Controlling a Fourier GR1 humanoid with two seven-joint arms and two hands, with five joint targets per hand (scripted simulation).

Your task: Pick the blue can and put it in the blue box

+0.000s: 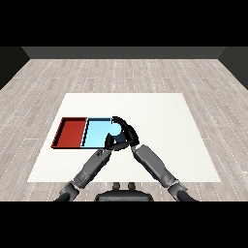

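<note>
Side by side on the white table (160, 126): red tray (70, 132) at left, blue tray (97, 133) at right. Over the blue tray's near right corner, right hand (127, 131), fingers curled, seemingly round a light blue can (118, 139). Just beside it, left hand (109, 142), fingers' state impossible to tell.

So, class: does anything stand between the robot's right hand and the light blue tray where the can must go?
Nothing visible does. The black right hand sits over the flat light blue tray's right edge. The blue can itself can partly be made out.
</note>
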